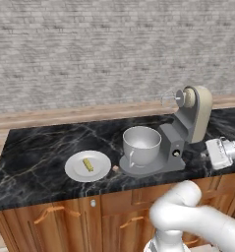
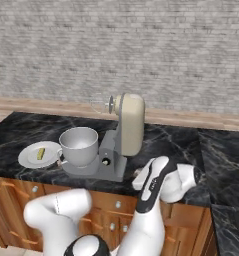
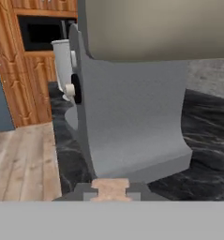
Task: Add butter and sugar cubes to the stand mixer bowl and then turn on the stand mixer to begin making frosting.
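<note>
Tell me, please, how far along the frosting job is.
Nothing looks done: the stand mixer bowl appears empty. In hand: the fingers grip a sugar cube behind the stand mixer. Left: the butter on the plate, another sugar cube on the counter, then switching on.

- Arm (image 2: 151, 200): white, round, smooth; fat tube parts w/ dark bands at joints.
- Gripper (image 1: 221, 151): white blocky hand, grey bits; small dark tips.

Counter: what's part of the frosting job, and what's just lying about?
Job: butter, sugar cube, second cube in gripper, bowl, mixer.
Lying about: plate, counter.
</note>
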Motion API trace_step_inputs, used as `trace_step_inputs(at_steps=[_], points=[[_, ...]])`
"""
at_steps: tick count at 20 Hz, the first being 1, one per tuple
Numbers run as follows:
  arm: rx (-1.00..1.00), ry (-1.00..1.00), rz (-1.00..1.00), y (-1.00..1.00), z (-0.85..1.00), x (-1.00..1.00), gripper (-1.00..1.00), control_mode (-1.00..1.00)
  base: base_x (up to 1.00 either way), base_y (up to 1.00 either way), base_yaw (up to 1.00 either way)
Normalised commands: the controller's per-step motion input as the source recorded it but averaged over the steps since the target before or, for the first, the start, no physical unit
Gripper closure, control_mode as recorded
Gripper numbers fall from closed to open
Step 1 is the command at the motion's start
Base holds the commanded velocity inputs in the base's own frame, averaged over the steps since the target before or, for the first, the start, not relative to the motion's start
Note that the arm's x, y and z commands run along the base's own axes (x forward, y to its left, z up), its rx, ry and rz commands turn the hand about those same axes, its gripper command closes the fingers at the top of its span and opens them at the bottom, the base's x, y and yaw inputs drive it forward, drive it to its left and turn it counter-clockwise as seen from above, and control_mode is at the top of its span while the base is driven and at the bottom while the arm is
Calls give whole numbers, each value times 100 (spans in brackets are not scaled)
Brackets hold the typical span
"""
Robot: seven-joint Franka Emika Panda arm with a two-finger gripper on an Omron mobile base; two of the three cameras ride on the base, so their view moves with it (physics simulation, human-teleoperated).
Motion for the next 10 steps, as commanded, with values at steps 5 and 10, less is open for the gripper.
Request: trace_step_inputs(at_steps=[5,10], points=[[0,0,-27,-2,72,-97,100,-100,0,0,0],[0,0,-24,0,78,-100,100,-100,0,0,0]])
